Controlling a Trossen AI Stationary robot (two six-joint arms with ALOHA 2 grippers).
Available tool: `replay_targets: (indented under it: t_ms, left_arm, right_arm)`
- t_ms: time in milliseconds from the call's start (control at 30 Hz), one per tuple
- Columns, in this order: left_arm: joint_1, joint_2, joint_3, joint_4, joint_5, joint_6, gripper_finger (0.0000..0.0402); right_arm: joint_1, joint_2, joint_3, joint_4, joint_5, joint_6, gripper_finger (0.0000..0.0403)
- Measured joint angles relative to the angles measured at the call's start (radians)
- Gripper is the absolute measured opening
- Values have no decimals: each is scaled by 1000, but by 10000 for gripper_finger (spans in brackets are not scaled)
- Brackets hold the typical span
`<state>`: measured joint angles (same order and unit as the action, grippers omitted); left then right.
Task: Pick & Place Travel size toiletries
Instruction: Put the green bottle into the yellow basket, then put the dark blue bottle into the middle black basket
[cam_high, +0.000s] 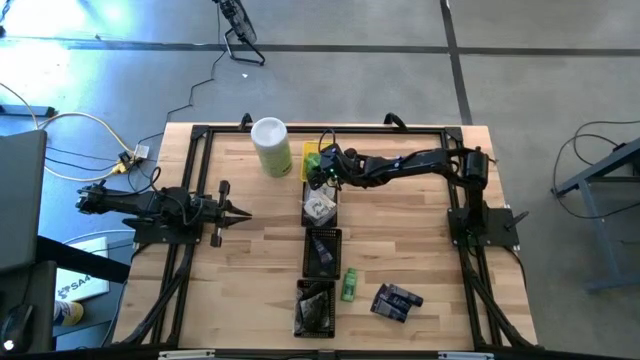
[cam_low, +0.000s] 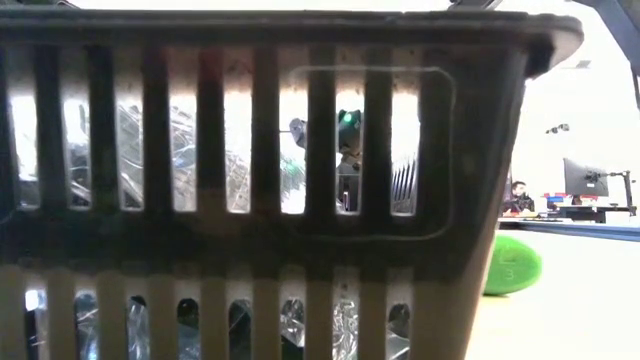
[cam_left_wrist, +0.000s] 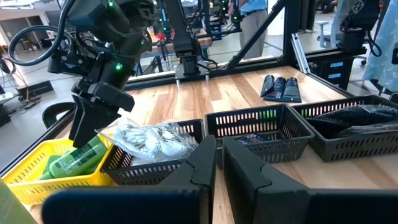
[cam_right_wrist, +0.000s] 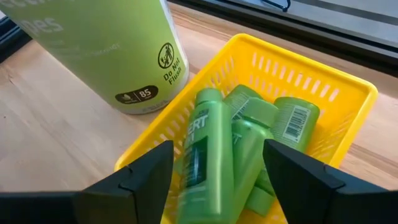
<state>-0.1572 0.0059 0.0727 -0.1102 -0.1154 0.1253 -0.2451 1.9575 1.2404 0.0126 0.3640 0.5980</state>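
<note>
green bottles (cam_right_wrist: 230, 155) lie in the yellow tray (cam_right_wrist: 323, 81) under the right gripper (cam_right_wrist: 217, 171), reaching down, fingers spread.

Low view: black slatted basket (cam_low: 250, 250) filled nearly the whole picture, cut off at left and bottom; crinkly wrapped contents showed only through slots. Green bottle (cam_low: 512, 265) half hidden behind basket corner. Right wrist view: pale-green canister (cam_right_wrist: 106, 43) cut off at top; nearest green bottle (cam_right_wrist: 202, 162) blurred.
</note>
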Motion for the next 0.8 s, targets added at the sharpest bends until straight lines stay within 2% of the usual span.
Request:
replay_targets:
  t_ms: [400,800]
  left_arm:
    - [0,0,0,0,0,0,24]
    - [0,0,0,0,0,0,24]
  right_arm:
    - [15,-84,0,13,-57,-26,188]
    - [143,-240,0,-60,-55,-124,111]
